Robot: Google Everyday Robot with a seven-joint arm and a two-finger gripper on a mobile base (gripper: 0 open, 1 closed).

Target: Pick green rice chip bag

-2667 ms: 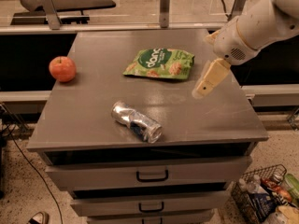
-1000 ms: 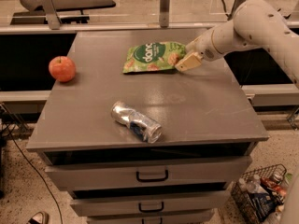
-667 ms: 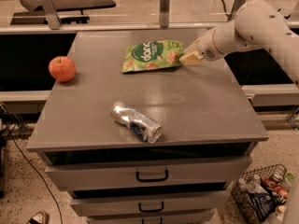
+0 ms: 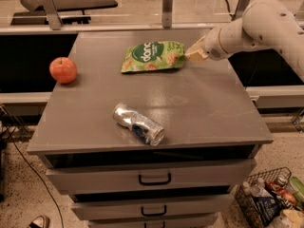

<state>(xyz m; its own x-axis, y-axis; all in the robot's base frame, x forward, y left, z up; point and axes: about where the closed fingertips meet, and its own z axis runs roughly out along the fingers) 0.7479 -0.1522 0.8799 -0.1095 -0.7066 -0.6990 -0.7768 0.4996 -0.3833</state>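
Observation:
The green rice chip bag (image 4: 152, 56) lies flat at the back middle of the grey cabinet top (image 4: 199, 108). It is light green with a dark-green round logo and pictured tan chips. My gripper (image 4: 192, 54) is at the bag's right edge and touches or nearly touches it, low over the surface. The white arm (image 4: 256, 25) reaches in from the upper right. Whether the gripper holds the bag does not show.
A red apple (image 4: 62, 70) sits at the left edge of the top. A crushed silver can (image 4: 138, 124) lies near the front middle. Drawers with black handles (image 4: 155, 179) are below. A wire basket of items (image 4: 270, 203) stands on the floor at lower right.
My gripper has moved from over the right middle of the top back and left to the bag's right edge. The bag has shifted slightly left. The apple and can have not moved.

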